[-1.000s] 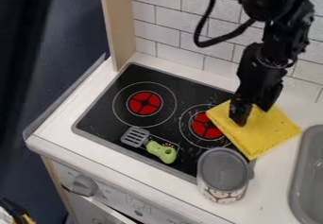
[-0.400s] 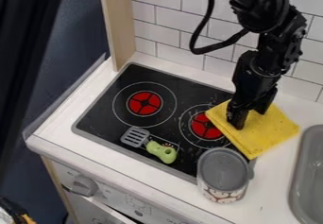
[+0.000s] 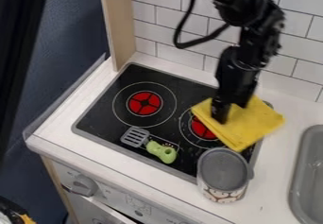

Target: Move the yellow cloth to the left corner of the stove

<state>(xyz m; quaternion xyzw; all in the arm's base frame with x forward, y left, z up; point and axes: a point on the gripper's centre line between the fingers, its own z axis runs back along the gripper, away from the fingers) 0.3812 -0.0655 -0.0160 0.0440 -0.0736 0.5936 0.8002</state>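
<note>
Nearest the camera, on the near side of the hand (image 3: 221, 114), it's the grey-topped pot (image 3: 223, 168), just beside the cloth's lower edge. Camera-left of the hand and nearer than it, the green-handled spatula (image 3: 161, 152) lies on the stove (image 3: 180, 85). And here's the yellow cloth (image 3: 252, 124), right beneath the hand, folded, mostly over the stove and its near burner (image 3: 202, 129), only the right corner over the counter (image 3: 272, 194)! The hand is down on it, pointing into the fold, but how wide it stands, and whether it grips or merely presses, I cannot tell.

Light stuff, this, soft and floppy: nothing to break, though the free end should drag and could bunch up. Best hold, I'd say, is a good pinch through the layers, near the edge leading toward the left side. The contact spot is lost in black against yellow, and the cloth covers part of that burner. Beyond the hand, the tiled wall (image 3: 189, 24); the arm's base is cut off up top.
</note>
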